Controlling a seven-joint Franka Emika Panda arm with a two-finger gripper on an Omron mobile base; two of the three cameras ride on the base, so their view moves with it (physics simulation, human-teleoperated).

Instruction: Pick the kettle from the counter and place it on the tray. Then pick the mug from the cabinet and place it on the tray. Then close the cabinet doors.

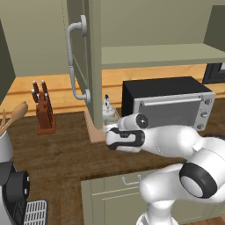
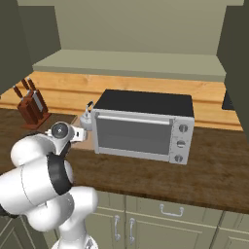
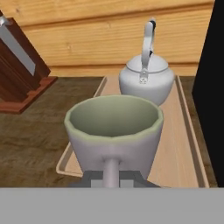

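Left base view gives you the cabinet [image 1: 154,55] with its door [image 1: 79,52] swung open above the counter [image 1: 66,149]; the toaster oven [image 1: 169,103] stands beside the tray [image 3: 181,148]; the kettle [image 3: 146,78] sits at the tray's far end; the mug [image 3: 113,129] hangs over the near end, its handle clamped in your gripper [image 3: 111,177].
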